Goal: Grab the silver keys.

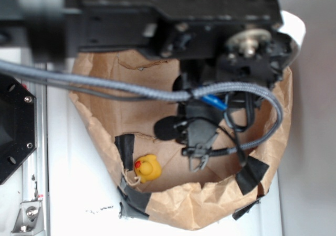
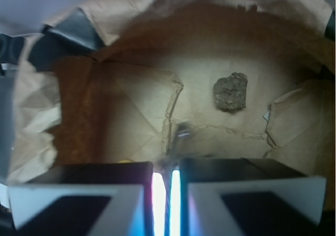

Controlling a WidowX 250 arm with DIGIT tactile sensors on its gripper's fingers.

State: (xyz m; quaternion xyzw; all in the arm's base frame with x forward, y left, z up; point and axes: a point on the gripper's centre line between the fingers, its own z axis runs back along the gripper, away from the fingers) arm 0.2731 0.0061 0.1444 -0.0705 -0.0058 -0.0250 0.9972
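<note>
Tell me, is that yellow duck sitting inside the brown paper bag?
Yes, the yellow duck sits on the floor of the brown paper bag, near its taped left wall.

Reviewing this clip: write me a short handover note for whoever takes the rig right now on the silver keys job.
Gripper: down inside the brown paper bag, jaws nearly closed with only a thin gap; they pinch the keys.
Silver keys: hanging from the fingertips above the bag floor; the rough brown-grey stone lies further ahead, apart from the jaws.
Yellow rubber duck: in the bag near its taped edge, untouched.
Done: approach into the bag, grip on the keys.
Left: lift the keys out of the bag.
</note>
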